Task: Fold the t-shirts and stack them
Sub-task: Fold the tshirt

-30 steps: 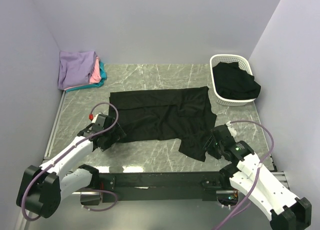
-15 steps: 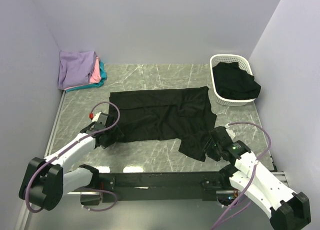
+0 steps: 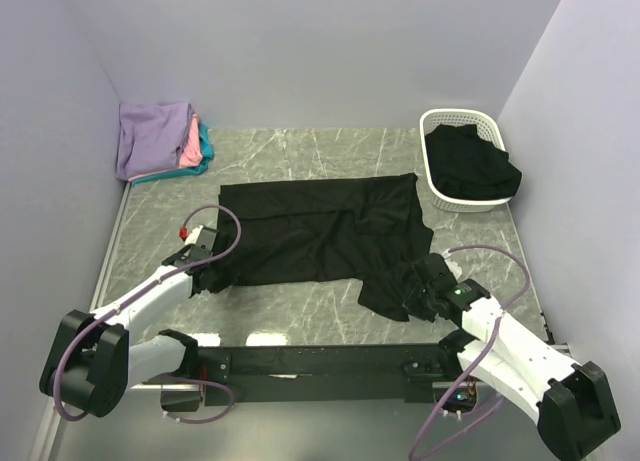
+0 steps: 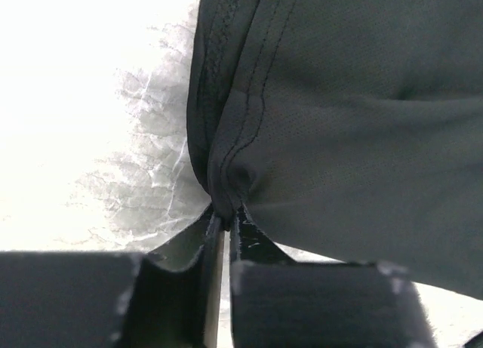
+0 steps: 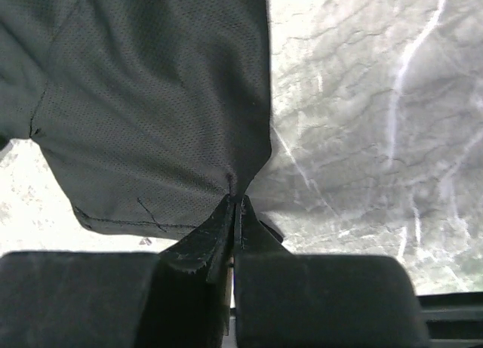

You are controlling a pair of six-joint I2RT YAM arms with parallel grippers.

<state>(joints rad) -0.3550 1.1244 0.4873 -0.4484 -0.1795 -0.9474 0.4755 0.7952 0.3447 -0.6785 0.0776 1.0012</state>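
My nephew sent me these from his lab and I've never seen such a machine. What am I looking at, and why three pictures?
This is a robot: a left arm and a right arm bolted at the near edge of a table. The wide picture comes from a fixed camera above and behind them. The two close-ups come from a camera on each wrist, looking past that arm's two-finger tool. A black t-shirt lies spread on the table. The left tool is shut on one near corner; the right tool on the other. At the far left sits a folded pile of lavender, pink and teal shirts. At the far right a white basket holds another black garment.
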